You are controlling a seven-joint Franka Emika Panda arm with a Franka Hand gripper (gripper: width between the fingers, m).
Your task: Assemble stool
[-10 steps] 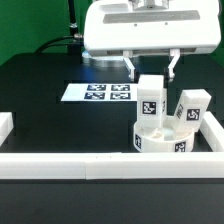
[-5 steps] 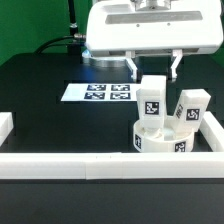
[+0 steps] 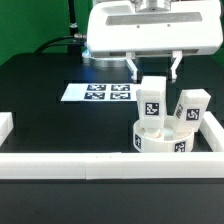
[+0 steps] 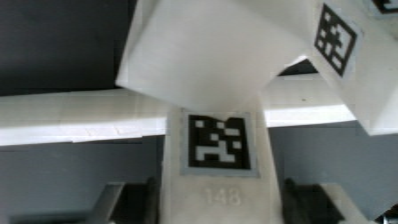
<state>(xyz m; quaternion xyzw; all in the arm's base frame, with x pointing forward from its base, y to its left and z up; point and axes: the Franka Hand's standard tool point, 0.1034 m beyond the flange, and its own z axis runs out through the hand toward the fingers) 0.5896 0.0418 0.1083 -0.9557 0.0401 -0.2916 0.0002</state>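
The stool's round white seat [image 3: 160, 140] lies at the exterior view's right, against the rails. Three white tagged legs stand on it: one [image 3: 152, 102] upright toward the middle and one [image 3: 192, 108] to its right, leaning to the right. My gripper [image 3: 154, 76] hangs over the middle leg, closed on it, with a finger on each side of the leg's top. In the wrist view that leg [image 4: 222, 140] runs between my fingers [image 4: 118, 200]. A third leg [image 4: 222, 50] fills the picture beyond it, and the leaning leg is at the right. The third leg stands behind the middle one.
The marker board [image 3: 100, 93] lies flat on the black table behind the seat. White border rails run along the front [image 3: 90, 165], the exterior view's right [image 3: 213, 135] and left [image 3: 5, 125]. A rail [image 4: 71, 115] also crosses the wrist view.
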